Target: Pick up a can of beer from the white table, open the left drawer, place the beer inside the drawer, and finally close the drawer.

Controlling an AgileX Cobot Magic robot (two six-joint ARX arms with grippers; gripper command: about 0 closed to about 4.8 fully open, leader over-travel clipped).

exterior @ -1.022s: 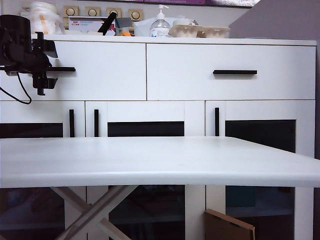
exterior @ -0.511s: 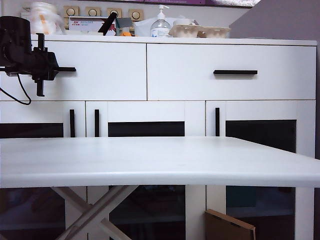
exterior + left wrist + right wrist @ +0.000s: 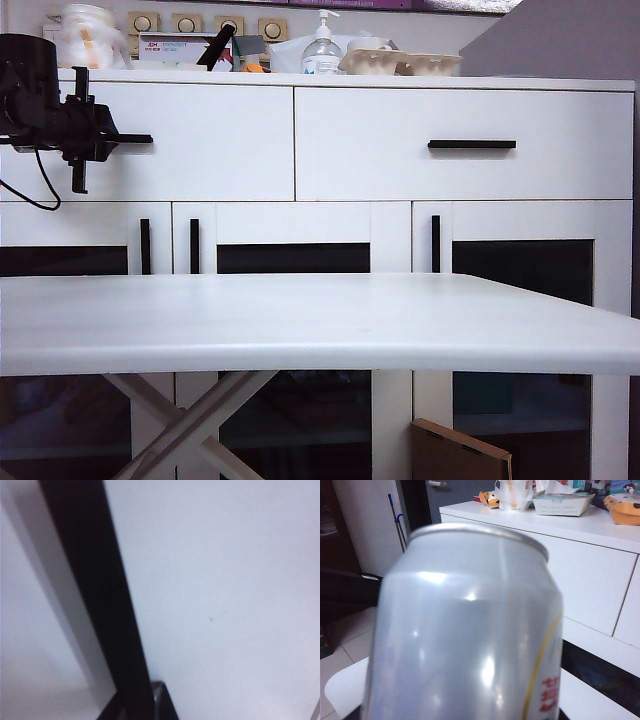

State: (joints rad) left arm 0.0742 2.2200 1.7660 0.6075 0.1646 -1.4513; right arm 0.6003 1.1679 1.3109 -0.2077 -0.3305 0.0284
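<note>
Drawer-opening step. Left end effector [image 3: 85, 140], pressed together on the black handle [image 3: 100, 605] of the left drawer [image 3: 200, 140]; right end effector, unseen, holds the beer can [image 3: 465, 630] off the worktop [image 3: 300, 320]. Next: a straight outward pull.

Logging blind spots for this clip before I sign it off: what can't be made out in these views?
- Right tool: none of it shows in the right wrist view; the can of beer fills that picture, and the exterior view lacks both.
- Left tool: cut by the exterior view's edge at the left drawer's handle; the left wrist view is blurred, showing both finger tips.
- Countertop items beside the pump bottle: too small.
</note>
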